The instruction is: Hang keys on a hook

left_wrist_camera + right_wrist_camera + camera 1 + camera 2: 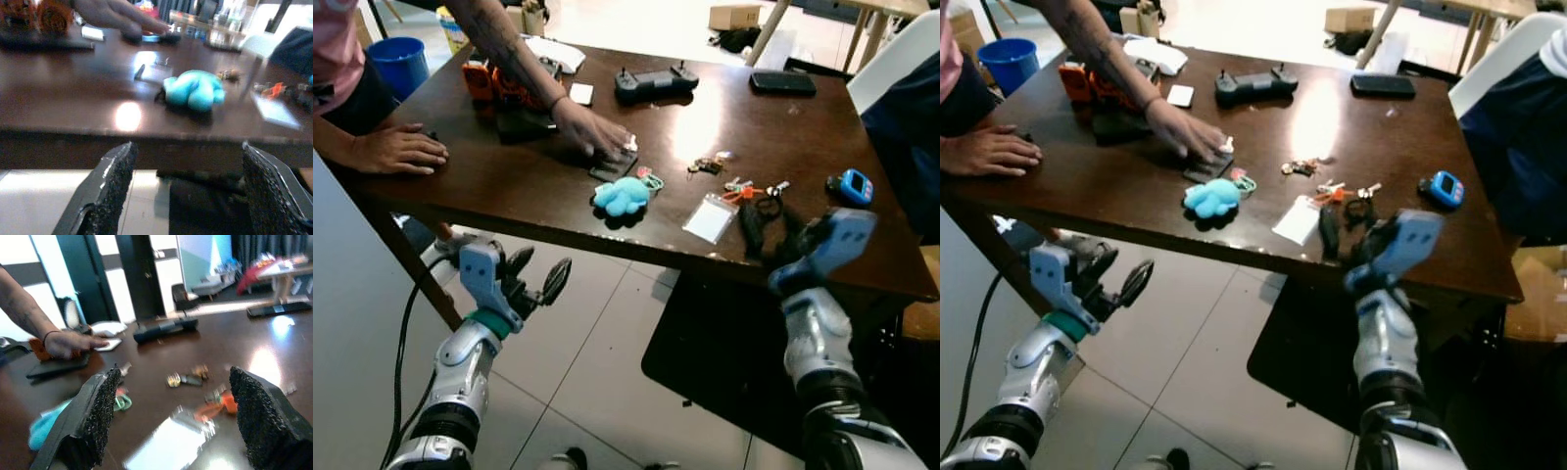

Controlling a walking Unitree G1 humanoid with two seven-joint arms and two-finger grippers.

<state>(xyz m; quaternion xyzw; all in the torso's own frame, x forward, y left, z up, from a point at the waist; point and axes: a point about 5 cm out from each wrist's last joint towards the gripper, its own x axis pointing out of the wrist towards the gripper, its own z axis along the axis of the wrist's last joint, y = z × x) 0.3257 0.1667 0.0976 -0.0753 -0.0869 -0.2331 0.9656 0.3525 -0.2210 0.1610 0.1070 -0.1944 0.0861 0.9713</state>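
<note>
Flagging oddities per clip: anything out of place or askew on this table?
Nothing is spilled or damaged. Oddly for a hanging task, no hook is visible. A person's hand is on the table among the items. The keys lie flat before the open right gripper.

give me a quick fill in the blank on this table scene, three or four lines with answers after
1. The plush toy near the table's front edge is coloured ____.
2. The right gripper hovers over the keys with its fingers ____.
3. The left gripper is held ____ the tabletop's level, fingers open.
4. A person's hand presses on a flat ____ object.

Missing words: blue; open; above; black
</note>
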